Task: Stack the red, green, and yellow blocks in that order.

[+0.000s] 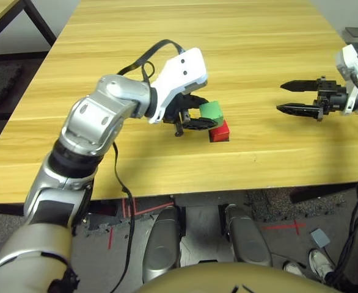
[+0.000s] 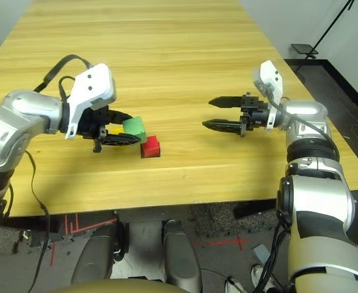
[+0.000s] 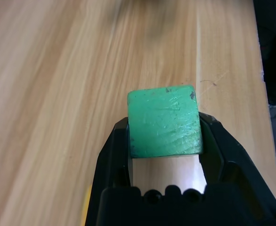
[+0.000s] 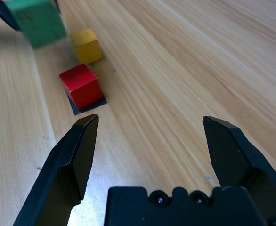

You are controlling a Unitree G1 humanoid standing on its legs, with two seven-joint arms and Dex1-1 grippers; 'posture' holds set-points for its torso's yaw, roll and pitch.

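Holding the green block [image 1: 212, 110] up in the air, the left claw [image 1: 198, 116] has its two black fingers pressed on the block's two sides. In the left wrist view the block sits tight between them, with bare table [image 1: 167, 36] showing under it, so it is lifted and not resting on anything.

The red block [image 1: 219, 130] sits on the table on a little flat black patch [image 4: 88, 104] (that patch looks like the spot picked for the tower). The green block hangs just above the red one and a bit to the robot's left, not touching it. It is not yet lined up over the top.

The yellow block [image 4: 86, 45] waits on the table close by the red one, on its far side from the right claw. It is the last one to go on, so it makes sense that nobody is holding it.

The right claw [image 2: 223, 113] hovers well apart from the blocks, on the robot's right. Its fingers are spread wide with nothing between them. It is kept out of the way so it cannot bump the tower.

My guess is that the green block must next slide over until it is right above the red one, then come down flat. If it lands crooked it could slip off or push the red block off its patch.
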